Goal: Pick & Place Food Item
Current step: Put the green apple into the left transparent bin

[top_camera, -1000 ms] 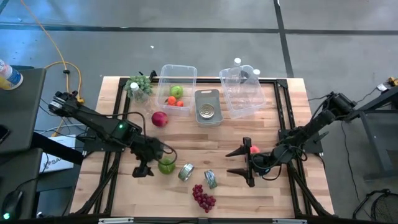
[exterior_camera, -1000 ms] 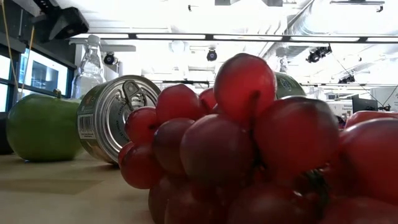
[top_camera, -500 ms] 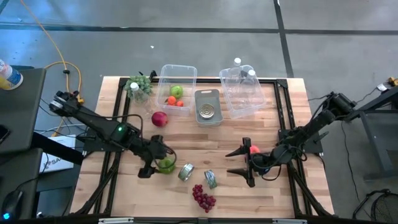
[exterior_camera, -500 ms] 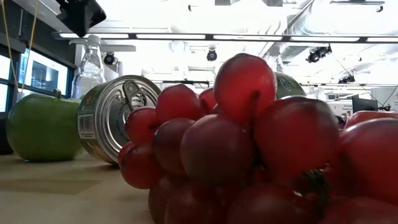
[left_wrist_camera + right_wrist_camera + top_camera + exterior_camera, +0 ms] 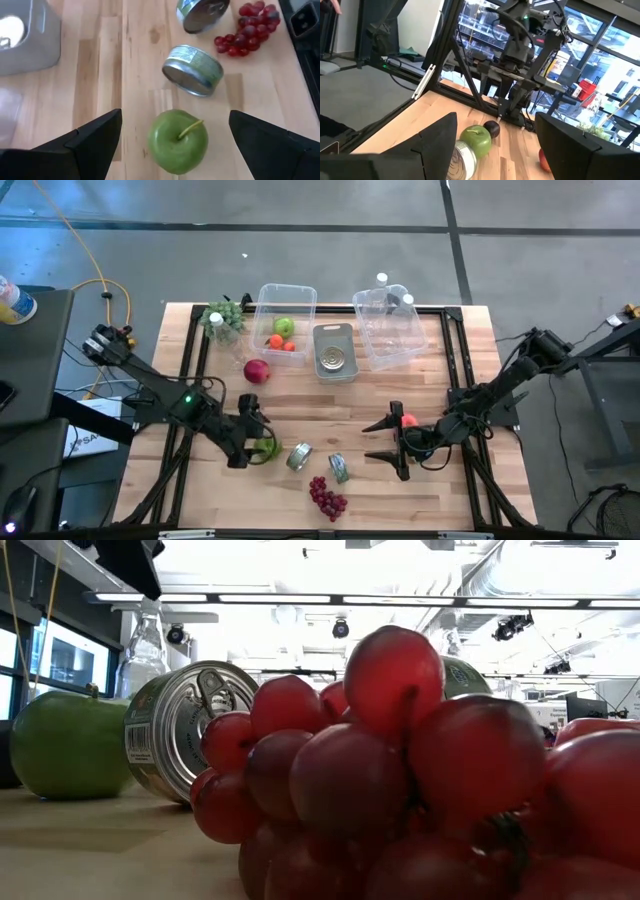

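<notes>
**Left gripper over green apple, right arm parked**

We see the left gripper (image 5: 252,440) well above the green apple (image 5: 266,448), fingers open. Just beside the apple lie two cans (image 5: 299,456) and (image 5: 338,468), with red grapes (image 5: 327,499) near the front edge. The right gripper (image 5: 393,440) is held part open above the table (image 5: 440,490), a small red item (image 5: 409,420) beside it. Farther back we see a red apple (image 5: 257,371), a clear bin (image 5: 283,312) holding fruit, a grey tray (image 5: 334,352) with a can, and another clear bin (image 5: 390,328).
</notes>
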